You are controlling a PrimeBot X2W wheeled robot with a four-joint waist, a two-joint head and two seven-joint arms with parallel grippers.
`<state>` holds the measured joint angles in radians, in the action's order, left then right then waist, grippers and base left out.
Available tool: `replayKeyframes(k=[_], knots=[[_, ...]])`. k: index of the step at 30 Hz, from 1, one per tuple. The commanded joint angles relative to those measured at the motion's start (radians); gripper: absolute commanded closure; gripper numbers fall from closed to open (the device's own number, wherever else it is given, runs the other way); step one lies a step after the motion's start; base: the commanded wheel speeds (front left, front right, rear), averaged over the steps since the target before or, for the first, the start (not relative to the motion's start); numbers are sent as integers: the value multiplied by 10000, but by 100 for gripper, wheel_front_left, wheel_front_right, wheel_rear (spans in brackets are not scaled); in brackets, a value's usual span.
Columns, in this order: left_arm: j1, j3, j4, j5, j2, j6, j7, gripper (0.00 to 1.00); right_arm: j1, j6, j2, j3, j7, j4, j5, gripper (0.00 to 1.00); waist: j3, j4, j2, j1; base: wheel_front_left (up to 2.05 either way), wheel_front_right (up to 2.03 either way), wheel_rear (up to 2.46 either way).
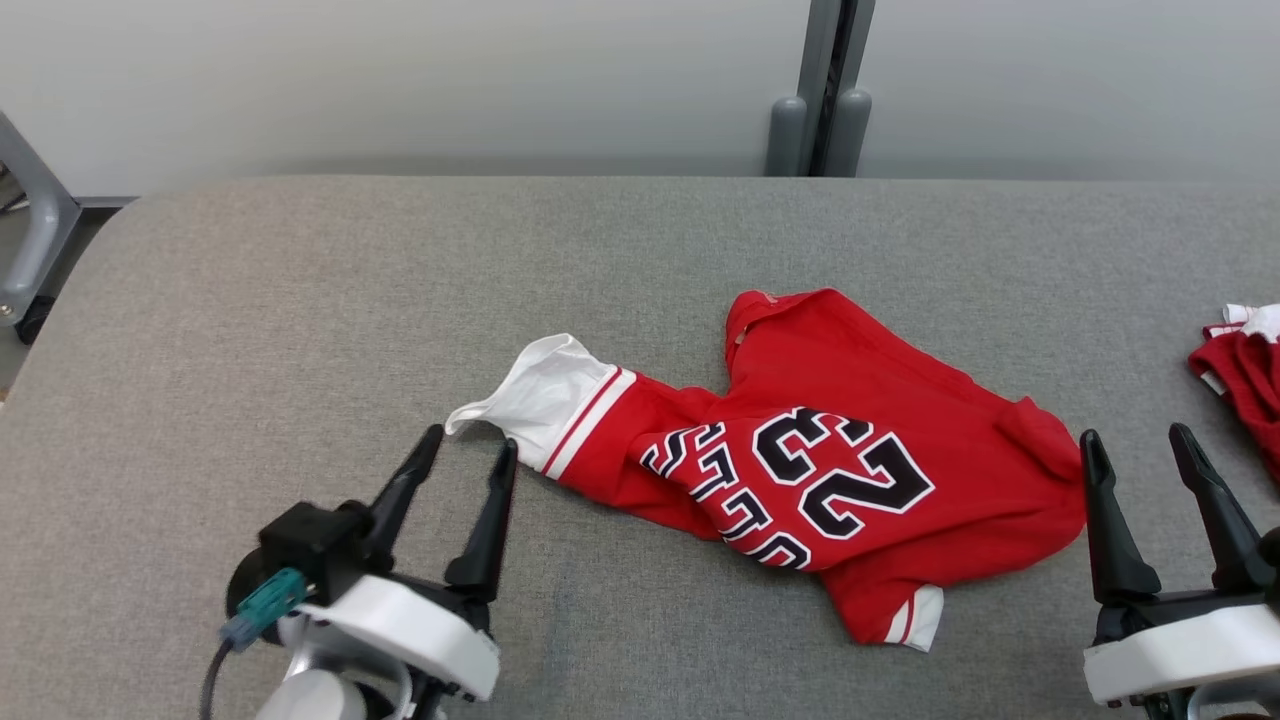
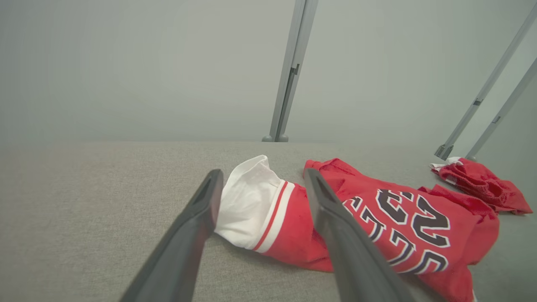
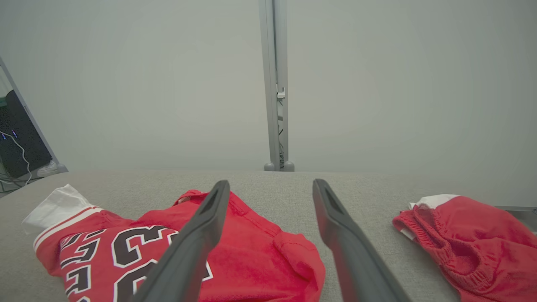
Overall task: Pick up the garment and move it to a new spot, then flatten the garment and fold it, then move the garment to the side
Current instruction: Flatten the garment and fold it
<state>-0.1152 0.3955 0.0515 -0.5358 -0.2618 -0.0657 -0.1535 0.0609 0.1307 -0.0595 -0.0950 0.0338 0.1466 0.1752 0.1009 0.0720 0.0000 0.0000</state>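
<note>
The garment (image 1: 850, 450) is a red jersey with black and white lettering and a white sleeve end, lying crumpled on the grey table (image 1: 300, 300), right of centre. My left gripper (image 1: 470, 448) stands open at the lower left, its fingertips just short of the white sleeve end (image 1: 540, 395). In the left wrist view the garment (image 2: 377, 218) lies beyond the open left gripper (image 2: 261, 180), with the white sleeve (image 2: 247, 205) between its fingers. My right gripper (image 1: 1135, 440) stands open at the lower right, just right of the garment's edge. The right wrist view shows the garment (image 3: 251, 251) ahead and to the left of the open right gripper (image 3: 270, 186).
A second red cloth (image 1: 1245, 370) lies bunched at the table's right edge, also seen as a red cloth (image 3: 465, 239) to the right in the right wrist view. A grey post (image 1: 825, 90) stands behind the table. Bare table surface spreads across the left half.
</note>
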Motion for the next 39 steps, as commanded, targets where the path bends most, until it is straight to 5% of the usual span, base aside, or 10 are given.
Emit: replayKeyframes(k=[1, 8, 17, 18, 19, 29, 32, 39], knots=[[-350, 247, 172, 77, 99, 181, 222, 0, -158, 2, -2, 5, -51, 68, -46, 0, 224, -70, 0, 0, 0, 0, 0], [-1490, 1162, 1793, 15, 534, 812, 1313, 0, -469, 2, 12, 209, 2, 150, 57, 0, 830, -532, 0, 0, 0, 0, 0], [-2592, 1399, 4054, 267, 707, 666, 1919, 0, -708, 2, 45, 202, 223, -2, 193, 0, 1239, -974, 0, 0, 0, 0, 0], [-2707, 1415, 4260, 270, 735, 683, 1900, 23, -730, 2, 50, 205, 250, -30, 211, 0, 1256, -1006, 0, 0, 0, 0, 0], [-2814, 1424, 4472, 250, 769, 736, 1893, 98, -747, 2, 54, 212, 269, -61, 228, 0, 1266, -1030, 0, 0, 0, 0, 0], [-3088, 1236, 4981, 165, 643, 887, 1130, 100, -744, 2, 64, 160, 459, -185, 345, 0, 1206, -1142, 0, 0, 0, 0, 0], [-2701, 1162, 4200, 204, 441, 720, 992, 100, -618, 2, 65, 31, 484, -230, 359, 0, 1127, -1023, 0, 0, 0, 0, 0], [-1243, 652, 112, 452, -708, -500, 1357, 100, -538, 2, 65, -130, 549, -308, 540, 0, 915, -417, 0, 0, 0, 0, 0]])
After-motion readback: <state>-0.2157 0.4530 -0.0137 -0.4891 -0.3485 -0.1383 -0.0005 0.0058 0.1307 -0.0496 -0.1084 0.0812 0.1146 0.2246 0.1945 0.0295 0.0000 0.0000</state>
